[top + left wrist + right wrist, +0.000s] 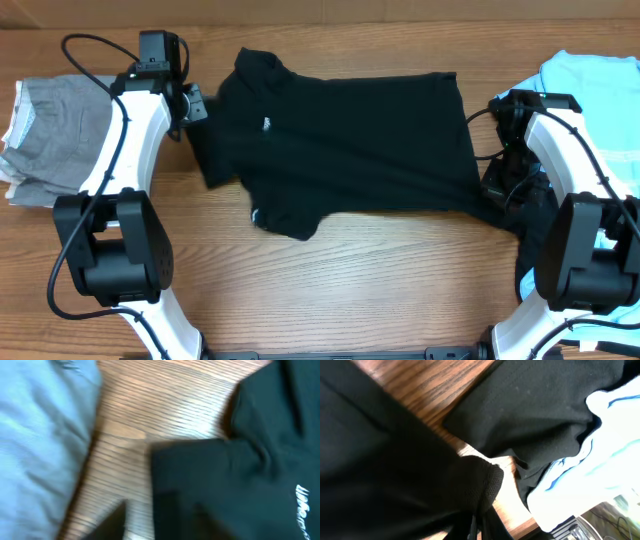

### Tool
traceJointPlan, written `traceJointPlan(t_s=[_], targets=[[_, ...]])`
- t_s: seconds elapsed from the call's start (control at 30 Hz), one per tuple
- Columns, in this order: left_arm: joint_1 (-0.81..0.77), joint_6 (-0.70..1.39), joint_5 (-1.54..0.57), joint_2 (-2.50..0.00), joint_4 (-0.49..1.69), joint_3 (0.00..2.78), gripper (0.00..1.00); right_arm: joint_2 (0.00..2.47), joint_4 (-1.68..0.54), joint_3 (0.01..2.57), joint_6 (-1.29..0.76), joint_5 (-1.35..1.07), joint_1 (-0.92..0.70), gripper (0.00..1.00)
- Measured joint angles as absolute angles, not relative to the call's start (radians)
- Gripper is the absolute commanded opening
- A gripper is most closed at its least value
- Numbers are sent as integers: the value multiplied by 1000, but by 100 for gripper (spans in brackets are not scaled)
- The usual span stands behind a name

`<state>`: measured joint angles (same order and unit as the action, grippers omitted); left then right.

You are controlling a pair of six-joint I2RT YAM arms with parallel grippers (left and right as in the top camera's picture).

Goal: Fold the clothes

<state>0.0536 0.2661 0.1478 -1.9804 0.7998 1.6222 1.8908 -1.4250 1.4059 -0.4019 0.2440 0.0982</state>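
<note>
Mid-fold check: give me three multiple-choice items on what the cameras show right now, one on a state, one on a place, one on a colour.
1. How does the black tee lie?
A) folded into a small square
B) spread out across the table
C) hanging off the front edge

2. Where is the grey garment?
A) at the table's left edge
B) on top of the black tee
C) at the table's right edge

3. What colour is the black tee's lettering?
A) red
B) yellow
C) white

Answers:
1 B: its body and a sleeve lie open in the overhead view.
2 A: it sits at that view's left side.
3 C: the small print shows white on black.
</note>
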Motion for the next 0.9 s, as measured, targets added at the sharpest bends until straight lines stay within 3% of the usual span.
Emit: traceJointPlan(t_s=[0.07,0.17,0.53,0.9], targets=[[54,260,155,-1981,828,1622,88,1891,-1425,1406,-401,244,98,4],[55,251,154,-1981,886,1612,91,1891,-1424,1406,-399,245,98,4],[19,253,-70,-1981,1276,1594,83,1891,-1419,1406,-397,247,98,4],[-270,205,-89,-1981,1378,1594,81,1891,-1418,1406,-396,247,98,4]])
